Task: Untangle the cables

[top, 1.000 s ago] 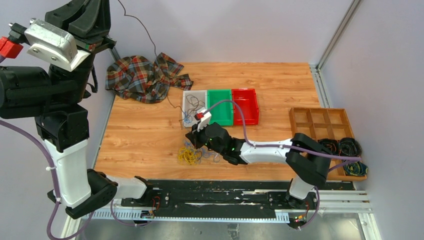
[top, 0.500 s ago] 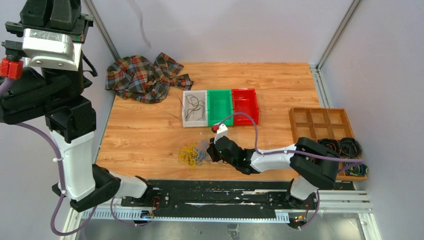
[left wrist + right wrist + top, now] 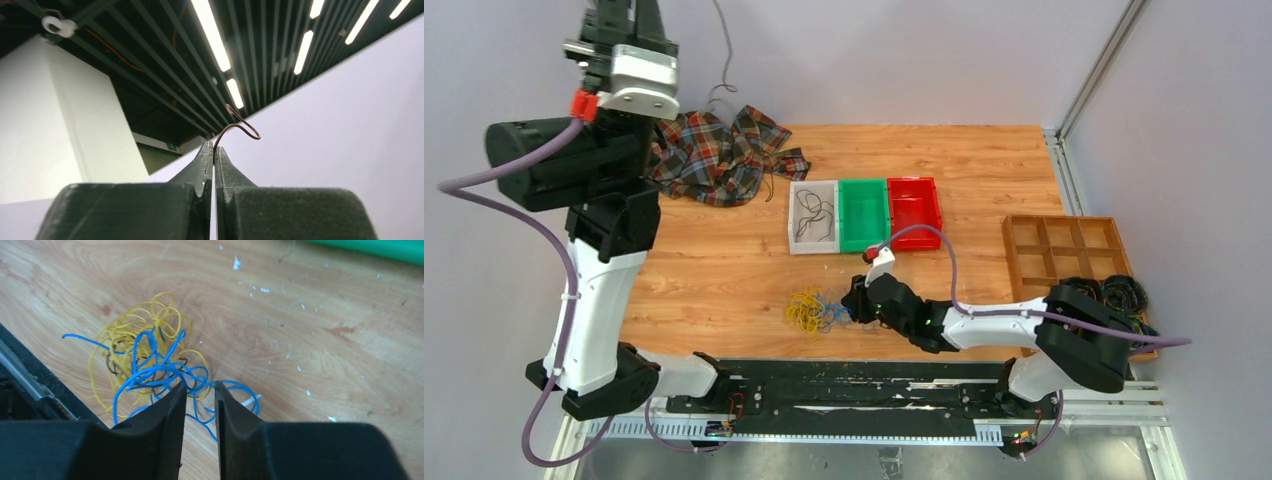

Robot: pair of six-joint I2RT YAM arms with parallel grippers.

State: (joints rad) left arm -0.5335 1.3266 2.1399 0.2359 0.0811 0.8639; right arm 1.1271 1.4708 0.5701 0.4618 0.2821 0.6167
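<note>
Swung back from the grey bin to the blue-and-yellow cable tangle near the front edge of the tabletop, right gripper empty, jaws narrowly parted. Raised a dark wire high, clamped in the left gripper. Seemingly reaching for another strand.

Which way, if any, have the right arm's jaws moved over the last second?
Yes. The right arm's jaws drew back from the grey bin toward the near edge of the table and rightward, and now sit beside the tangled cables.
</note>
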